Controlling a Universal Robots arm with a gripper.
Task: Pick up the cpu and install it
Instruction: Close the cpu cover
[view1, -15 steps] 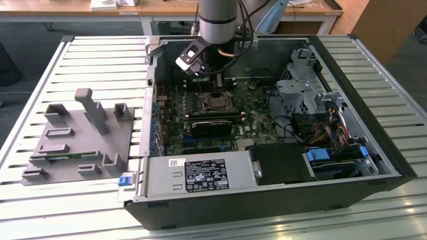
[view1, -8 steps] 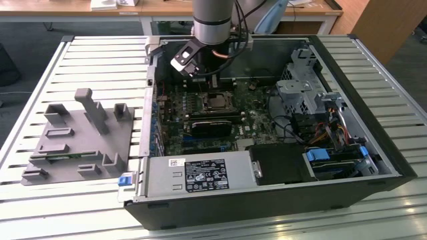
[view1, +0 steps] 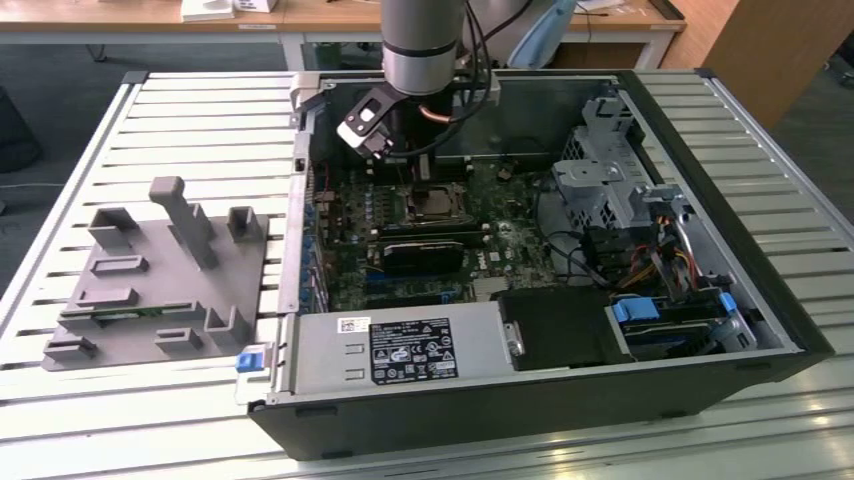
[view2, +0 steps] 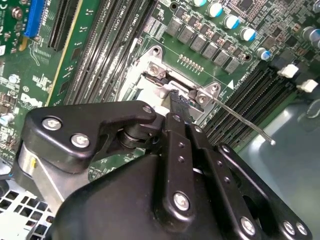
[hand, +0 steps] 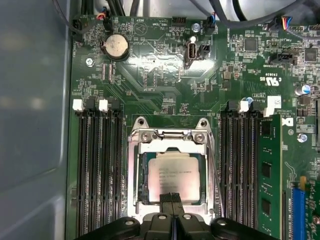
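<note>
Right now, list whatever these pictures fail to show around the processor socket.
1. First wrist view: the black end effector covers one edge of the silvery square metal-topped cpu.
2. Second wrist view: the end effector's body hides most of the shiny metal socket frame.
3. Whether it touches the cpu: hidden in both.

In the first wrist view the gripper sits over one edge of the cpu, so we can't tell if its closed tips actually touch it. The gripper's body also runs off the frame there. In the second wrist view the gripper blocks most of the socket. In the exterior view, the arm gets chopped by the top edge.
</note>
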